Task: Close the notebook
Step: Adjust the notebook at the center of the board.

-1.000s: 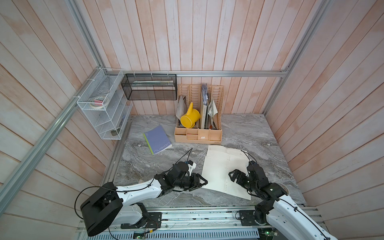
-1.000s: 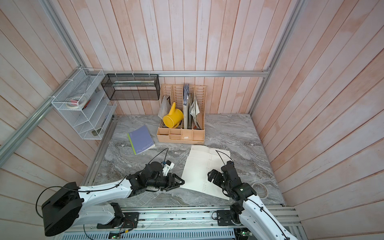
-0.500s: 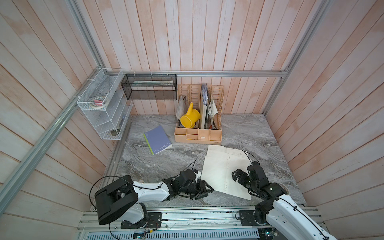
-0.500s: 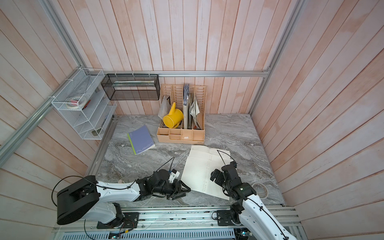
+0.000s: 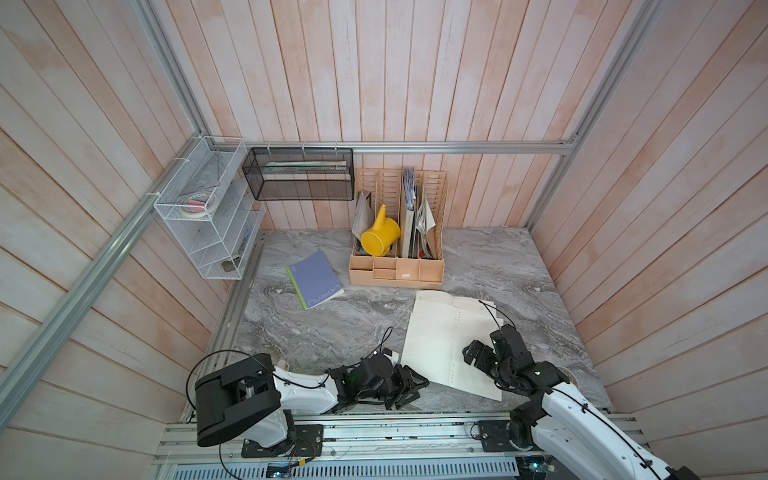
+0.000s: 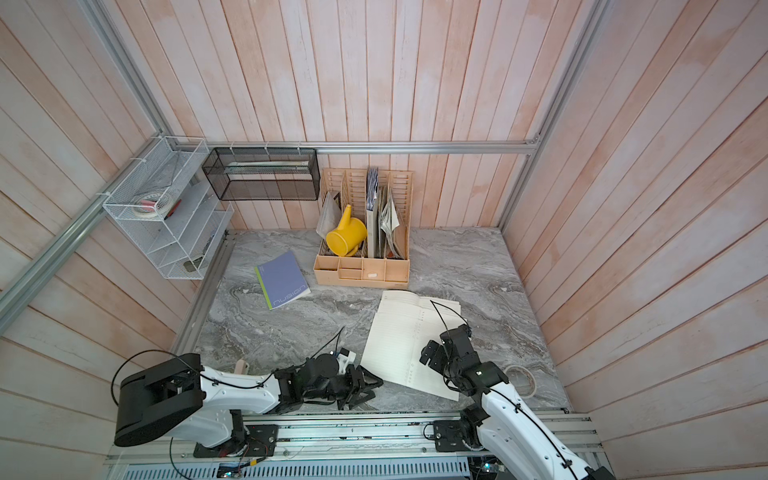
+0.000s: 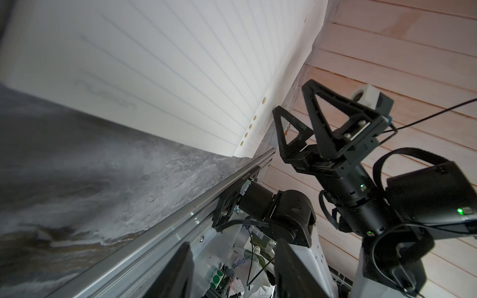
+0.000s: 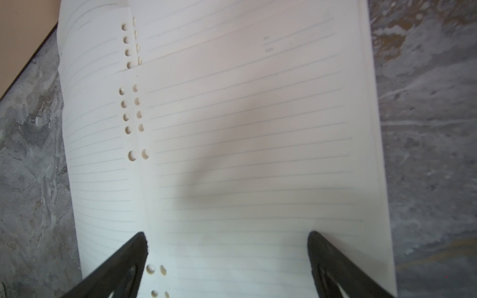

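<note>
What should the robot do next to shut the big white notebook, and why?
Probably ease the left gripper forward so one finger slips under the near corner of the open notebook to lift that page. The notebook lies flat on the table, the left gripper sits low beside that corner, jaws apart and empty, and the right gripper is open over the other page.

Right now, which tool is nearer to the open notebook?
Right. The right tool is over the pages of the open notebook. The left tool is off the paper, beside the notebook's near left corner.
</note>
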`<state>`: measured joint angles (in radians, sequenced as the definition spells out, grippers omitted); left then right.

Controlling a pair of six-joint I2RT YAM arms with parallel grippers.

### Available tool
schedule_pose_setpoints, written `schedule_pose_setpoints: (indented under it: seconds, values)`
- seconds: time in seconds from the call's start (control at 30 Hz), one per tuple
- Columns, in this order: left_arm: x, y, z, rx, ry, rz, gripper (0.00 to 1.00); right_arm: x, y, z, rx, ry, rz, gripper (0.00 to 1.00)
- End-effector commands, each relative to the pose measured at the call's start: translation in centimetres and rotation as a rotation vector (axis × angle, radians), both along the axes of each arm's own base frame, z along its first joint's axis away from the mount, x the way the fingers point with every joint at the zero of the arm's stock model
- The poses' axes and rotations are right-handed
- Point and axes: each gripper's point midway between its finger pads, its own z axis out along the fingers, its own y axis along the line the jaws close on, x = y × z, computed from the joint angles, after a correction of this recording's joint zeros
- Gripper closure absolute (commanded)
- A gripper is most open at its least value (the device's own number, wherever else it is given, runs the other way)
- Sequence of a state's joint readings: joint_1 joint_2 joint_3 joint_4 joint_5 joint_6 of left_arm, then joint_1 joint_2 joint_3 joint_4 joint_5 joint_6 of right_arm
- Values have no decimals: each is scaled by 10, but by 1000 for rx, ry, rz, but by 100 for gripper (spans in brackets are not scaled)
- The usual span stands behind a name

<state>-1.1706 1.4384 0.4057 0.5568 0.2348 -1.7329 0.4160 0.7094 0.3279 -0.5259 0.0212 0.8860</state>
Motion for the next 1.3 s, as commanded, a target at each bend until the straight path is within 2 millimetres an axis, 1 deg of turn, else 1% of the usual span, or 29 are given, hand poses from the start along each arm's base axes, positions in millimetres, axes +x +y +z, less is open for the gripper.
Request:
schedule_pose_setpoints:
  seconds: [0.0,0.07,0.17,0.27,0.33,0.53,0.7,0.87,0.93,1.0,1.03,1.17,1.2,1.27]
  values:
    - [10,6,2,-4,4,86,46,-4,-2,2,-6,18,0,2]
    - [10,3,2,-3,4,80,46,-4,-1,2,-4,16,2,2]
    - [9,0,-4,7,18,78,46,-3,-1,3,-2,15,3,2]
    - [7,-8,-9,-13,41,69,46,-3,-1,3,-1,15,6,2]
    - [7,-10,-18,13,49,74,46,-3,-1,2,0,14,5,2]
    - [21,-13,-35,-14,40,154,46,-3,1,3,4,14,15,2]
    - [25,-20,-50,-24,59,185,46,-3,2,3,10,10,20,2]
    - [32,-14,-62,1,45,249,47,-4,4,4,20,7,24,2]
    - [35,-10,-68,28,42,276,51,-4,4,4,22,5,24,2]
    - [39,-8,-71,49,20,293,61,-4,4,4,23,7,26,2]
    - [41,-8,-72,61,9,299,62,-4,4,4,23,7,28,2]
    - [46,-9,-75,99,-21,308,62,-4,5,3,24,9,34,2]
    - [47,-10,-75,100,-26,307,64,-4,6,3,26,8,35,2]
    - [47,-11,-75,104,-27,304,73,-4,6,3,26,10,36,2]
